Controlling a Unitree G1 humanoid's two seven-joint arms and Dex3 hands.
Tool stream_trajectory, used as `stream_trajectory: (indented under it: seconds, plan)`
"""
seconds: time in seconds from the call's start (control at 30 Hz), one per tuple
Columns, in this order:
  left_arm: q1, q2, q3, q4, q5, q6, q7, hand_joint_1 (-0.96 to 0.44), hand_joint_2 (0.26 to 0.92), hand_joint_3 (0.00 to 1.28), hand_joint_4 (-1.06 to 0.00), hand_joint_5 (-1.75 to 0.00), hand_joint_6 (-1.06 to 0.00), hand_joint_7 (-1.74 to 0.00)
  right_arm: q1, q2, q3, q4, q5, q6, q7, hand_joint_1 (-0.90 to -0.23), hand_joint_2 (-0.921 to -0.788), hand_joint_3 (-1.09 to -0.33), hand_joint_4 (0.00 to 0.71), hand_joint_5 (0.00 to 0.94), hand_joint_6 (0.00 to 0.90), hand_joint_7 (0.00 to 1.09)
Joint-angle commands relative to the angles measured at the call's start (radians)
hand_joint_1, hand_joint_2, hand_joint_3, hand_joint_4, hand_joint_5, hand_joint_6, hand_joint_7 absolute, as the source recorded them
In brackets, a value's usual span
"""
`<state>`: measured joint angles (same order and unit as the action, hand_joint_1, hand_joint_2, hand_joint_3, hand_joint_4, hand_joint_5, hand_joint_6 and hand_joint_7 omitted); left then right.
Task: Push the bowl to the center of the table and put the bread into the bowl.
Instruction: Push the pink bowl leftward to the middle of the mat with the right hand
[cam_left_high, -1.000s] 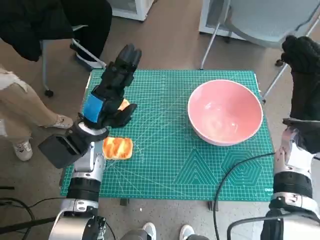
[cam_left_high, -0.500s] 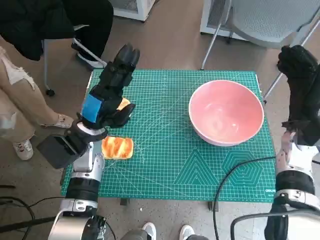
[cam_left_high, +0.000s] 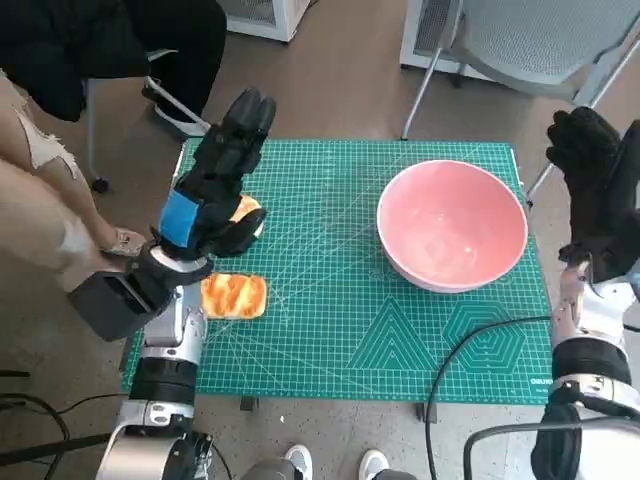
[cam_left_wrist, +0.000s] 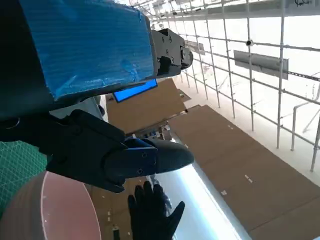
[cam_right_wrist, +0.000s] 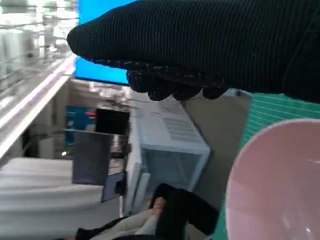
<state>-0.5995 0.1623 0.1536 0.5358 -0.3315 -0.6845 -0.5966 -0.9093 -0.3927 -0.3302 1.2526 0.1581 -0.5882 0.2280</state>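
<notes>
The left hand (cam_left_high: 215, 185) is raised above the far-left part of the table (cam_left_high: 330, 330), empty, its fingers stretched out away from the robot. The right hand (cam_left_high: 590, 185) is lifted just off the table's right edge, gloved fingers spread and holding nothing.

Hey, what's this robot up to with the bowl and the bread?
It is meant to push the pink bowl to the table's middle and drop bread in. Nothing is held yet. The bowl sits on the right side of the green mat. The gloved right hand is raised, open, beside it. The left hand hovers over one bread piece; another piece lies nearer the robot.
</notes>
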Motion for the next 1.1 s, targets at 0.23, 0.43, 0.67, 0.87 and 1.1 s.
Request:
stream_trajectory:
  seconds: [0.23,0.43,0.67,0.87,1.1]
  plan:
    - [0.027,0.012,0.007,-0.036,0.002,0.005,0.008,-0.74,0.921,0.48,-0.06,0.0,-0.11,-0.1,0.008,0.005,0.003,0.036,-0.02,0.041,-0.025,-0.636,-0.921,-0.824,0.191,0.003,0.178,0.15]
    - [0.031,0.015,0.01,-0.036,0.004,-0.001,0.012,-0.74,0.921,0.48,-0.06,0.0,-0.11,-0.11,0.014,0.007,0.007,0.047,-0.025,0.059,-0.026,-0.661,-0.921,-0.815,0.192,0.001,0.202,0.1]
    - [0.041,0.021,0.01,-0.05,0.015,-0.002,0.023,-0.73,0.921,0.49,-0.06,0.0,-0.1,-0.12,0.016,0.006,-0.003,0.06,-0.021,0.097,-0.018,-0.672,-0.921,-0.8,0.191,0.0,0.206,0.08]
    - [0.052,0.025,0.01,-0.067,0.019,0.004,0.032,-0.73,0.921,0.5,-0.06,0.0,-0.09,-0.14,0.019,0.01,-0.013,0.067,-0.016,0.126,-0.01,-0.671,-0.921,-0.789,0.187,0.0,0.209,0.07]
    - [0.064,0.027,0.006,-0.09,0.017,0.014,0.04,-0.73,0.921,0.5,-0.06,0.0,-0.08,-0.15,0.026,0.013,-0.024,0.073,-0.012,0.159,0.001,-0.652,-0.921,-0.78,0.173,0.0,0.212,0.06]
